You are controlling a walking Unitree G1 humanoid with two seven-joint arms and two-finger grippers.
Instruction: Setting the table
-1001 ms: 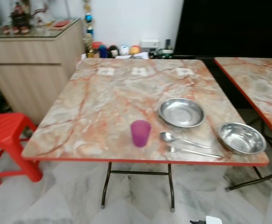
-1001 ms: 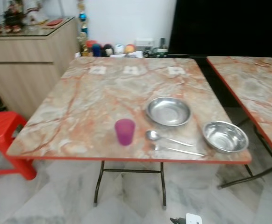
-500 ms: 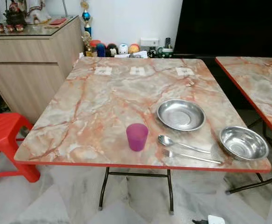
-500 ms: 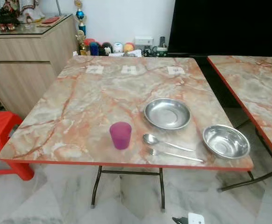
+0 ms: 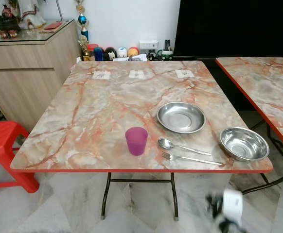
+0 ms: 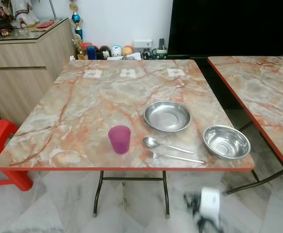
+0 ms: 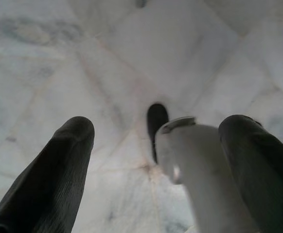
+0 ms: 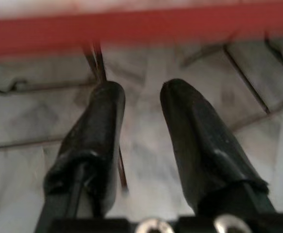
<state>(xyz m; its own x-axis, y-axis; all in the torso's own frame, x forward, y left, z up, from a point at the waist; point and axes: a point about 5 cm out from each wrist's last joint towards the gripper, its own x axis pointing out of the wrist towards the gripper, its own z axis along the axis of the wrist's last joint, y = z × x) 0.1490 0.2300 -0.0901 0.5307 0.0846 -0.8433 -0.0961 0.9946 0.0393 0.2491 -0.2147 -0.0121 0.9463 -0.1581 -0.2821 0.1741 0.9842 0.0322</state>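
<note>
Marble-pattern table (image 5: 97,111) w/ red edge is seen from the front; its near edge runs across the lower middle of the head views. All ware is grouped on the near right part: purple cup (image 5: 136,141) near the front edge, steel plate (image 5: 181,117) further in, spoon (image 5: 180,145) and fork (image 5: 190,158) laid side by side just in front of the plate, apart from it, fork closest to the edge. Steel bowl (image 5: 244,143) is set at the near right corner, close to both edges. Left half and far part of the tabletop are bare apart from three small paper tags (image 5: 136,74) near the far edge. Second table (image 5: 263,82) is placed to the right w/ a narrow gap between. Red stool (image 5: 3,155) stands off the left corner; wood cabinet (image 5: 25,73) behind it. Marble floor (image 5: 68,208) in front is open. Right gripper (image 8: 141,141) is held low below the red table edge, fingers (image 8: 200,141) spread, nothing between. Left gripper (image 7: 156,141) is pointed at the floor, fingers (image 7: 59,170) spread wide, nothing pinched; a whitish blurred part (image 7: 200,174) is seen beside one finger, what it is can't be told.
</note>
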